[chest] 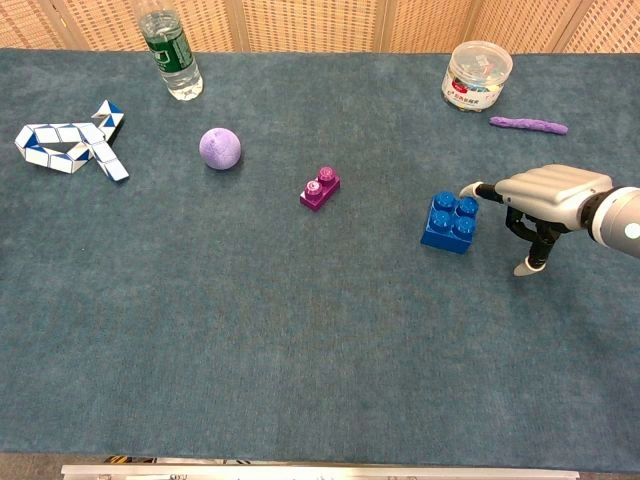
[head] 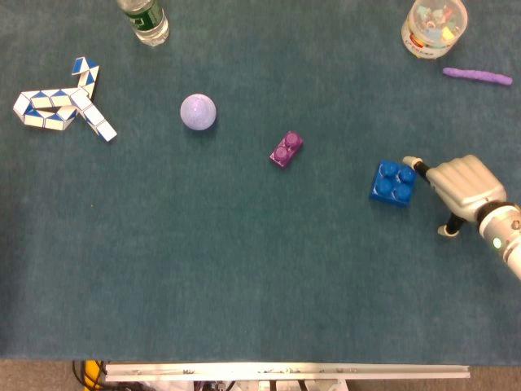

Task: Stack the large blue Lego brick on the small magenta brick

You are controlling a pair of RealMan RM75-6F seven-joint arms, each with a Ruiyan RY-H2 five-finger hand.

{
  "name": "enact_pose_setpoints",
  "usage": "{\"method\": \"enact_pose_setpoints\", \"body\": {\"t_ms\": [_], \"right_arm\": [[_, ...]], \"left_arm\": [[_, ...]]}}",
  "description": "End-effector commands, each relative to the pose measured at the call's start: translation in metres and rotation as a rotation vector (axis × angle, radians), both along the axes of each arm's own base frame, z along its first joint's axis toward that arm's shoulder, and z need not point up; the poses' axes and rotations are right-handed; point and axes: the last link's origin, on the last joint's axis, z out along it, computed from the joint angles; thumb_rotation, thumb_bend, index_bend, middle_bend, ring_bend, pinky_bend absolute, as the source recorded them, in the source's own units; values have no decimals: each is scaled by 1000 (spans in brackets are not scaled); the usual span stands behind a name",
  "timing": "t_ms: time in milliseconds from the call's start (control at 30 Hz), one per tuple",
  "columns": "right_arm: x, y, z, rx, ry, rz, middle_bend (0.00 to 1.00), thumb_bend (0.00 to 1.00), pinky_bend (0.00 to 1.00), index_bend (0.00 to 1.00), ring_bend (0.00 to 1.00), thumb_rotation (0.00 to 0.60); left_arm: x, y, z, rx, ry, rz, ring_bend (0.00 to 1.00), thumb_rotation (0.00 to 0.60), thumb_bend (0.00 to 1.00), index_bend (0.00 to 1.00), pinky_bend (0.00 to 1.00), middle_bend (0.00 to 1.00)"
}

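Blue brick (head: 394, 182), magenta brick (head: 286, 150), lilac ball (head: 198, 112), blue-and-white checked puzzle (head: 61, 103), apparently green-labelled bottle (head: 144, 18).
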Motion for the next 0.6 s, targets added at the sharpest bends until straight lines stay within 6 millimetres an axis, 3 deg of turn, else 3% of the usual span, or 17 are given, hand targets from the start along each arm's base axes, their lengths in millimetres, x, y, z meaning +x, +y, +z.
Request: {"method": "enact_pose_setpoints", "body": {"t_ms": [33,333,500,600], "right_arm": [[-2,5,3,-2,2,-8,866,16,858,105,970,600],[-11,14,9,-19,-1,-35,866,16,858,105,969,600],[-3,11,17,-74,-48,2,858,16,858,109,963,600],[6,7,27,-114,-85,37,784,15,858,112,875,600]], "left_arm": [[0,0,0,-1,0,1,193,600,212,218,155,204],[-1,-1,0,-3,0,-2,193,600,212,218,155,203],[0,-1,1,0,-3,-7,193,600,212,218,155,203],[-1,-2,2,3,-2,-5,193,600,211,218,155,203]]}}
